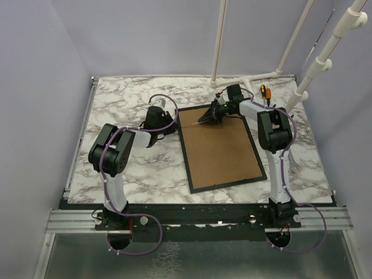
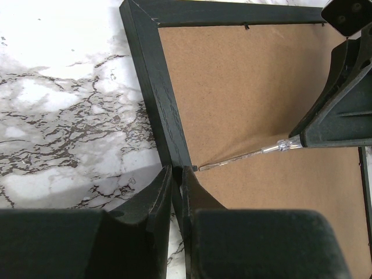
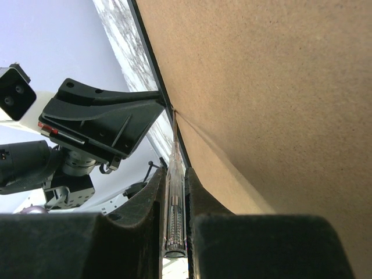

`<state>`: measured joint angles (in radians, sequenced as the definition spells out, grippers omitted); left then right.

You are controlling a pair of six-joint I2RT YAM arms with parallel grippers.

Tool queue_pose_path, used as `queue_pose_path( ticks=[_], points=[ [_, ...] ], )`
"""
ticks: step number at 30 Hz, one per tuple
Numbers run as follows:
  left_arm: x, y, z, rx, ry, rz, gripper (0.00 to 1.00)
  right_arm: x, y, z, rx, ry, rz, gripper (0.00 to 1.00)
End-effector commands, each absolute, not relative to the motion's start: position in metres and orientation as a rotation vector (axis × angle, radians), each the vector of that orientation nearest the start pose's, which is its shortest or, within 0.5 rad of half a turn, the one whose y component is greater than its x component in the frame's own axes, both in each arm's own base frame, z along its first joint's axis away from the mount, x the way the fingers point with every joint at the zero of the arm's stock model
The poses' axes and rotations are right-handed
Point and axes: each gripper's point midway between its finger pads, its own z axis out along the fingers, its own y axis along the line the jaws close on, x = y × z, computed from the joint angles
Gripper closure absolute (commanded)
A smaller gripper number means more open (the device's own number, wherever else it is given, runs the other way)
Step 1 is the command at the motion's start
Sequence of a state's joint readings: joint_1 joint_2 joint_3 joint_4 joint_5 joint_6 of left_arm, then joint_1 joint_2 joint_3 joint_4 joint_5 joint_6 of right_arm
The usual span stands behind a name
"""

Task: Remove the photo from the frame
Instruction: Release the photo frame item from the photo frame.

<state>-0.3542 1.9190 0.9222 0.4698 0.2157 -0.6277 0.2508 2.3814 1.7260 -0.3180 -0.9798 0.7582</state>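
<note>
Here's the scene: a large rectangular picture frame (image 1: 221,151) with a thin black border lies face down on the white-and-grey marbled table (image 1: 151,168), its brown fibreboard back turned up. It sits between the two arms, long side running away from their bases, a touch askew.

Over to the left gripper (image 2: 178,174): it's down at the frame's left border, near the far corner, and its two black fingers are shut together, tips right at that black strip. Clenched on the frame? I doubt it.

Now the right gripper (image 3: 174,177), reaching in from the far right side, low over the board. Its fingers are clamped on a slim clear-handled screwdriver (image 2: 241,157), the handle running straight down between them. The thin metal shaft slants across the brown back, and the tip meets the inner edge of the left border, right beside the left fingers. Whether the tip is under the board or merely against it, I can't tell.

Off at the far right of the table, an orange-handled screwdriver (image 1: 264,92) lies well apart from the frame.
</note>
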Motion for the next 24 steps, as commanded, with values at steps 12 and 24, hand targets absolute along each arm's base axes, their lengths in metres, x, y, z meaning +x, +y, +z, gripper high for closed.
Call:
queue_pose_path(
  ticks=[12, 24],
  points=[
    [0.429, -0.231, 0.029, -0.131, 2.207, -0.834, 0.88, 0.449, 0.282, 0.038, 0.275, 2.687, 1.526, 0.99],
    [0.428, -0.232, 0.028, -0.129, 2.209, -0.845, 0.88, 0.448, 0.291, 0.037, 0.266, 2.688, 1.546, 0.99]
  ],
)
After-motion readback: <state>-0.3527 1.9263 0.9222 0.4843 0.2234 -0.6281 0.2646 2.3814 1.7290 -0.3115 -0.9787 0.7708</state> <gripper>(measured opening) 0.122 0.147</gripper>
